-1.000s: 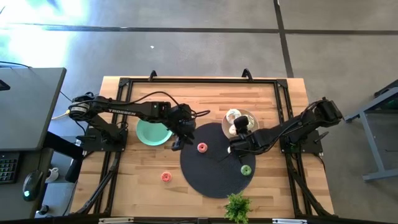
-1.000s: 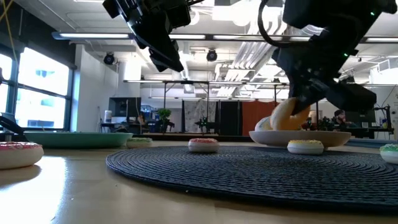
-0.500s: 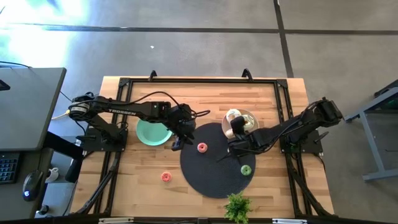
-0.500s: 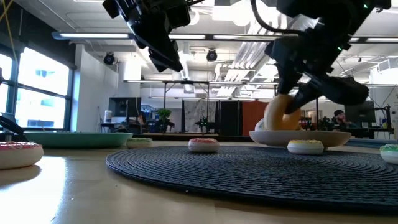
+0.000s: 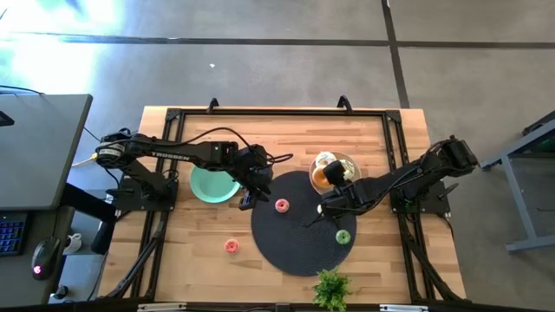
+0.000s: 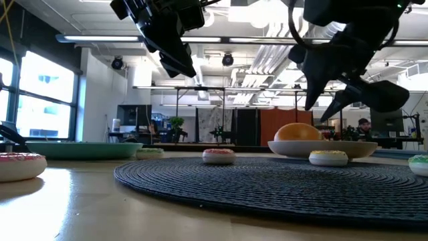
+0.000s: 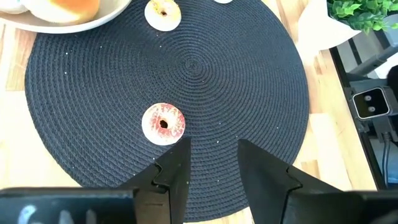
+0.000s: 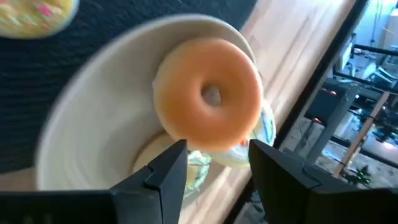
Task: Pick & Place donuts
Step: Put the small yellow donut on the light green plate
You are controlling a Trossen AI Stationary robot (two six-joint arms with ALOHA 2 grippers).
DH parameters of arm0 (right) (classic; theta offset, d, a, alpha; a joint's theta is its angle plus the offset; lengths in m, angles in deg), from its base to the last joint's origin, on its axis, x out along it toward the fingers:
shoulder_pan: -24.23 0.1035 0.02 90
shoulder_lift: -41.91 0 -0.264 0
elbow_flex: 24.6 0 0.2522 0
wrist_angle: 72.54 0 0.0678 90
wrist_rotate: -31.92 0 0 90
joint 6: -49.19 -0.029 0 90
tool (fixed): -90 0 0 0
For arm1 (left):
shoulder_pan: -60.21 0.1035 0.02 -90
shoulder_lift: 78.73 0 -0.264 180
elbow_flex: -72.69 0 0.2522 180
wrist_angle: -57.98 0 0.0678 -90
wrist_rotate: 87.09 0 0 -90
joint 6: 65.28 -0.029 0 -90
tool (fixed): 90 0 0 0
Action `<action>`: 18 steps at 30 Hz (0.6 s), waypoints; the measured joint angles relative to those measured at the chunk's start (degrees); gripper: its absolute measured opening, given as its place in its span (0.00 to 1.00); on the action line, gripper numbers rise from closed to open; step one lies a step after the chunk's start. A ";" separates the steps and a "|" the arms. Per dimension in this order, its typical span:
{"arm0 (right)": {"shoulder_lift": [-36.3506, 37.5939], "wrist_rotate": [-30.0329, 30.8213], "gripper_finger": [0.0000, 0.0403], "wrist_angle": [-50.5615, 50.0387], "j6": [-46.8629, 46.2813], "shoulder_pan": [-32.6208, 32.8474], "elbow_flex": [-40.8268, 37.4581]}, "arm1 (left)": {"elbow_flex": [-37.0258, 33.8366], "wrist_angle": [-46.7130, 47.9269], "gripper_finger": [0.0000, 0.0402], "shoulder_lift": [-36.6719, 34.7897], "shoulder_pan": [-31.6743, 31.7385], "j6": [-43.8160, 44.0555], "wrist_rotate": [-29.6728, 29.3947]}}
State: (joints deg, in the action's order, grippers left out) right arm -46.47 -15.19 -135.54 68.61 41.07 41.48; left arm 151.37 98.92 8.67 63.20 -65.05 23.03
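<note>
Donuts: one orange donut (image 8: 208,101) on cream bowl (image 8: 93,118), both grippers' jaws spread, holding nothing.

one camera looks straight down on the table (image 5: 199,130), one sits level at its surface, and two wrist cameras sit close; all share the dark mat (image 5: 295,243).

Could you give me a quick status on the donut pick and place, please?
Right gripper open, empty, above the white bowl. Orange donut lies in the bowl on other donuts. Left gripper open, hovering near the pink donut on the mat. Nothing obstructing.
</note>
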 joint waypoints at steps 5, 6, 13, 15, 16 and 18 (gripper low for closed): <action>-0.04 1.60 0.37 -1.51 -2.45 0.86 3.30 | -0.01 -0.02 0.33 0.00 0.00 -0.01 0.00; -0.04 1.37 0.36 -2.38 -3.26 0.92 4.79 | -0.01 -0.02 0.33 0.00 0.00 -0.10 0.00; -0.02 -13.30 0.36 -4.09 -19.83 0.47 16.22 | 0.00 3.34 0.33 -3.73 0.00 -1.13 -0.04; -0.02 -17.27 0.38 -3.65 -23.79 0.53 17.13 | 0.00 6.07 0.33 -5.89 0.00 -1.96 -0.05; -0.02 -19.02 0.39 -3.57 -24.68 0.68 17.07 | 0.00 8.08 0.33 -7.40 0.00 -2.06 -0.13; -0.02 -21.48 0.42 -3.17 -25.13 1.24 15.96 | -0.06 12.25 0.33 -10.76 0.00 -2.12 -0.58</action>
State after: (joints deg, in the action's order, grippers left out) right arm -46.49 -36.67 -138.71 43.47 42.31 57.43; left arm 151.31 111.18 -2.10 63.20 -67.18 22.45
